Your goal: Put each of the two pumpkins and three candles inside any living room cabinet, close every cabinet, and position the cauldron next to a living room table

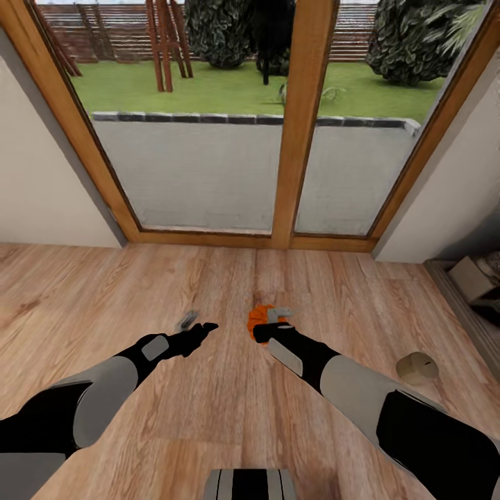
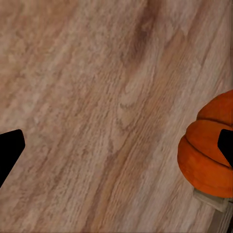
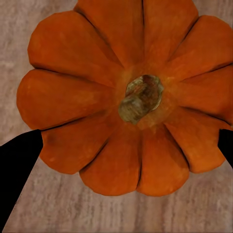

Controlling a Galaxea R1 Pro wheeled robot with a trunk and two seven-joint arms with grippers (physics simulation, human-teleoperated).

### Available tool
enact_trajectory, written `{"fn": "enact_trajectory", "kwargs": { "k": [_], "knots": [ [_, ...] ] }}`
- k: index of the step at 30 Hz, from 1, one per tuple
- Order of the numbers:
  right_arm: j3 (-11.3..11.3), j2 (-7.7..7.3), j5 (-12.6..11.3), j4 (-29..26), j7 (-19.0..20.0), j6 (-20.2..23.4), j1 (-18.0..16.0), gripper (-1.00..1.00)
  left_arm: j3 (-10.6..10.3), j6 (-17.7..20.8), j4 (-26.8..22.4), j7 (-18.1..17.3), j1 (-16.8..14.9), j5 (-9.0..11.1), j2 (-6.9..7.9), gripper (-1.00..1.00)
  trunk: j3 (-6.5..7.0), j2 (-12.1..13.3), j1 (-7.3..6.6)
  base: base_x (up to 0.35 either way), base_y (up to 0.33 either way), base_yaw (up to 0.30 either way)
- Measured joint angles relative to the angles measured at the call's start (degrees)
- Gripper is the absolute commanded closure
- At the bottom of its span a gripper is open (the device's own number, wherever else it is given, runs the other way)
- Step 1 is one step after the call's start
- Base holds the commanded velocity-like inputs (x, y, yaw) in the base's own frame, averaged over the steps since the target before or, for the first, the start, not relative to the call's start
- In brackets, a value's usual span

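Both arms reach forward and low over the wooden floor [image 1: 229, 410]. The left fingers [image 1: 189, 322] are spread, holding nothing. The right fingers [image 1: 276, 316] are spread around a pumpkin [image 3: 128, 97] on the floor; a candle [image 1: 417, 367] lies well to their right.

1. We are looking at a wood plank floor [image 1: 208, 417] stretching toward the wall.
2. We are facing a tall glass door [image 1: 201, 173] with a wooden frame [image 1: 303, 125].
3. We are seeing a grey patio [image 1: 187, 173], a green lawn [image 1: 222, 94], dark bushes [image 1: 410, 42] and a fence [image 1: 104, 31] outside.
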Motion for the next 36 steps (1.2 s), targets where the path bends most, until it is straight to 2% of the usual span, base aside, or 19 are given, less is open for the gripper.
{"fn": "enact_trajectory", "kwargs": {
  "k": [1, 6, 9, 10, 11, 12, 14, 16, 20, 22, 27, 30, 34, 36],
  "knots": [
    [0.0, 0.09, -0.3, 0.1, 0.1, 0.0, 0.3, 1.0, 0.0, -0.1, 0.0, 1.8, 0.0, -0.1, -0.17, -1.0, 0.25, 0.0, -0.02, 0.0, 0.0, 0.0],
    [0.0, 0.13, 0.0, 0.1, 0.0, -0.1, 0.6, 1.0, 0.0, -0.1, 0.0, 2.4, 0.0, -0.2, -0.43, -1.0, 1.63, 0.1, -0.16, 0.0, 0.0, 0.0],
    [0.0, 0.13, 0.0, 0.1, 0.0, 0.0, 0.7, 1.0, 0.0, -0.4, 0.0, 2.4, 0.0, -0.6, -1.19, -1.0, 2.52, 0.1, -0.23, 0.0, 0.0, 0.0],
    [0.0, 0.13, 0.0, 0.1, 0.0, -0.1, 0.8, 1.0, -0.1, -1.4, 0.0, 2.6, 0.0, -1.7, -1.8, -1.0, 2.81, 0.1, -0.26, 0.0, 0.0, 0.0],
    [0.0, 0.18, 0.1, 0.1, 0.0, -0.4, 0.8, 1.0, -0.1, -4.3, 0.0, 4.1, 0.0, -5.6, -2.68, -1.0, 3.11, 0.1, -0.29, 0.0, 0.0, 0.0],
    [0.0, 0.18, 0.1, 0.1, 0.0, -0.6, 0.8, 1.0, -0.1, -5.4, 0.0, 5.0, 0.0, -7.4, -2.92, -1.0, 3.4, 0.2, -0.31, 0.0, 0.0, 0.0],
    [0.1, 0.21, 0.1, 0.1, 0.0, -2.2, 1.0, 1.0, -0.1, -8.9, 0.0, 9.6, 0.1, -13.3, -3.42, -1.0, 3.98, 0.2, -0.36, 0.0, 0.0, 0.0],
    [0.1, 0.22, 0.0, 0.1, 0.0, -3.2, 1.3, 1.0, -0.1, -10.2, 0.1, 11.8, 1.3, -15.2, -3.39, -1.0, 4.55, 0.2, -0.41, 0.0, 0.0, 0.0],
    [0.0, 0.19, 0.2, 0.1, 0.0, -5.4, 1.4, 1.0, 0.0, -11.8, 0.1, 13.1, 3.1, -16.2, -3.07, -1.0, 5.67, 0.3, -0.52, 0.0, 0.0, 0.0],
    [-0.1, 0.06, 0.1, 0.2, 0.0, -7.0, 1.5, 1.0, -0.1, -13.6, 0.1, 13.4, 3.4, -16.4, -3.43, -1.0, 6.22, 0.3, -0.57, 0.0, 0.0, 0.0],
    [0.0, 0.08, 0.0, 0.2, 0.1, -8.0, 1.6, 1.0, 0.0, -14.7, 0.1, 13.5, 3.9, -16.6, -3.56, -1.0, 7.56, 0.4, -0.7, 0.0, 0.0, 0.0],
    [0.0, -0.01, -1.0, 0.6, 0.1, -8.8, 4.6, 1.0, -0.1, -14.8, 0.1, 13.4, 5.3, -16.7, -3.57, -1.0, 8.3, 0.4, -0.76, 0.0, 0.0, 0.0],
    [-0.2, -0.32, 0.2, 0.8, 0.1, -11.1, 7.0, 1.0, 0.0, -14.9, 0.1, 13.5, 5.6, -16.7, -3.4, -1.0, 9.25, 0.5, -0.88, 0.0, 0.0, 0.0],
    [-0.3, -1.02, 0.3, 1.0, 0.1, -11.9, 7.5, 1.0, 0.0, -14.9, 0.1, 13.5, 5.9, -16.7, -3.06, -1.0, 9.7, 0.5, -0.92, 0.0, 0.0, 0.0]
  ]
}}
